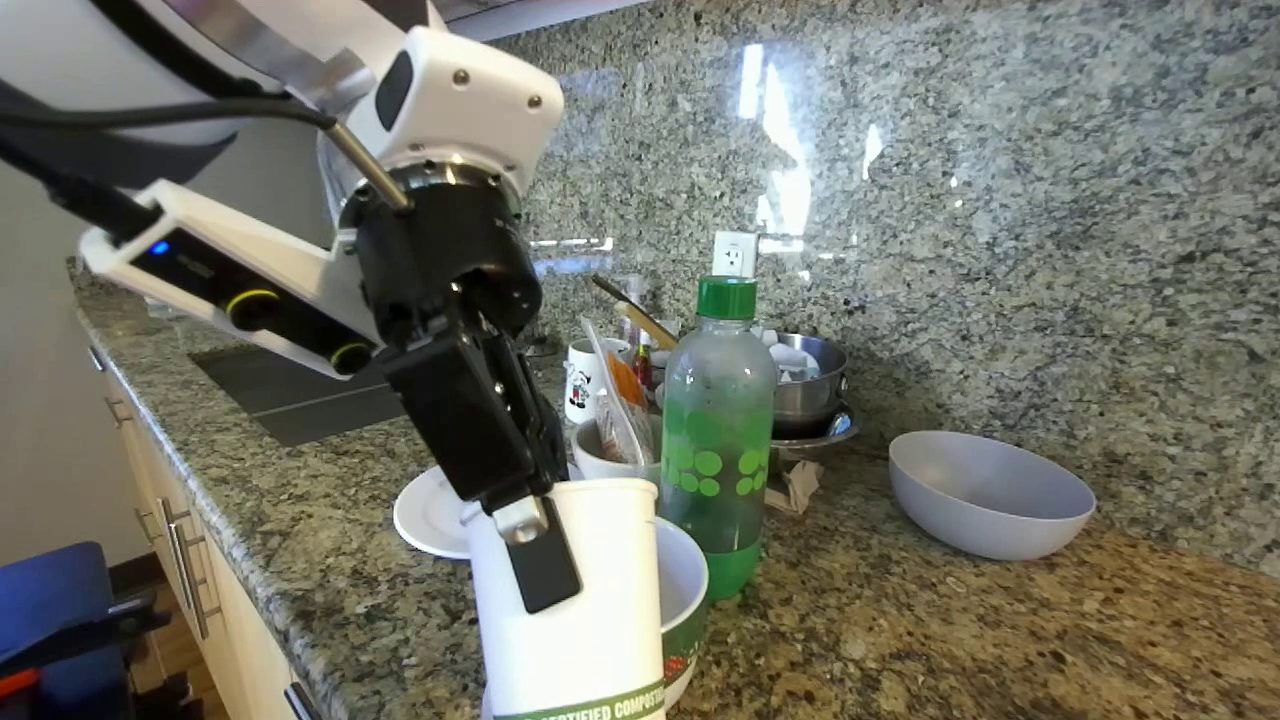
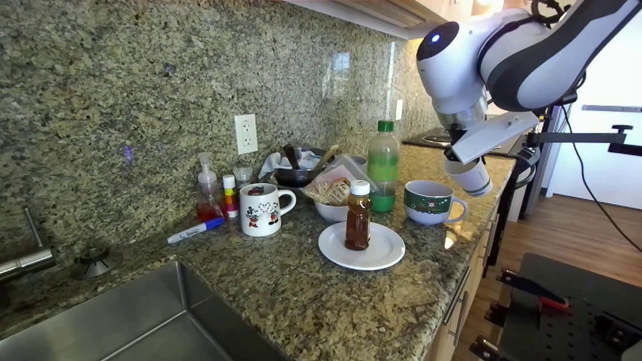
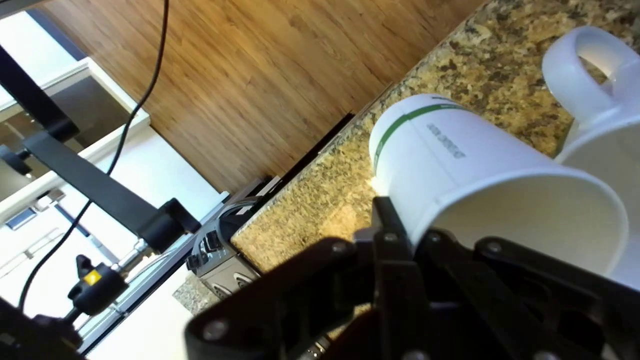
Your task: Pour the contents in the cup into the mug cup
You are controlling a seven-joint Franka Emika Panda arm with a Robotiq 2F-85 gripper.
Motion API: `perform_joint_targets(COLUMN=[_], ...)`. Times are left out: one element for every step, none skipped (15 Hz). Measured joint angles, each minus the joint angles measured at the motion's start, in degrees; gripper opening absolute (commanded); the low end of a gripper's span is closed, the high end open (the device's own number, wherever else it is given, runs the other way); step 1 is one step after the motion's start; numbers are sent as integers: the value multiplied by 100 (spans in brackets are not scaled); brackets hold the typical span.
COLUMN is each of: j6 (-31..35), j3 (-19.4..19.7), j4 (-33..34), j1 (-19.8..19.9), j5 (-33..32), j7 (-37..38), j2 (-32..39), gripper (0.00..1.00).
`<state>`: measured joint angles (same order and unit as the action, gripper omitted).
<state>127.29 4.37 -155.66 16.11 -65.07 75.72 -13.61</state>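
pincer (image 1: 550, 565) tight on smooth, tapered cup (image 3: 487, 165) near rounded mug (image 2: 428, 204)

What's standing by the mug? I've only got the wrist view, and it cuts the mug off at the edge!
Observer: In both exterior views, a green-capped bottle stands near the mug.

Operator: Cool! Is that the only mug?

Observer: No, in an exterior view there's also a mouse mug, with cartoon mice on its side.

Operator: Yay! Does my cup say anything you can read out?

Observer: Yes, its green stripe has words on it, and in an exterior view I can make out "COMPOST".
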Motion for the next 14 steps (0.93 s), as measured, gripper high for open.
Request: perform_joint_targets(j6=[-75, -141, -210, -272, -325, -380, -436, -487, -535, -578, -630, -678, -729, -779], j3=[0, 0, 1, 2, 2, 2, 2, 2, 2, 2, 2, 2, 2, 2], j4=[-6, -6, -6, -6, -5, -5, -5, -7, -8, -7, -7, -6, -2, 5], j1=[-45, -89, -135, -182, -228, -277, -335, -397, -463, -524, -583, -629, -667, -698], j5=[-147, -277, -408, -516, -632, -751, -872, -976, -1071, -1164, -1278, -1373, -1486, -1596], j7=[89, 152, 240, 308, 372, 460, 542, 602, 680, 734, 812, 893, 970, 1044], j2=[45, 88, 131, 172, 215, 257, 303, 350, 404, 462, 532, 595, 663, 733], gripper=[3, 3, 3, 3, 3, 3, 3, 3, 3, 3, 3, 3, 3, 3])
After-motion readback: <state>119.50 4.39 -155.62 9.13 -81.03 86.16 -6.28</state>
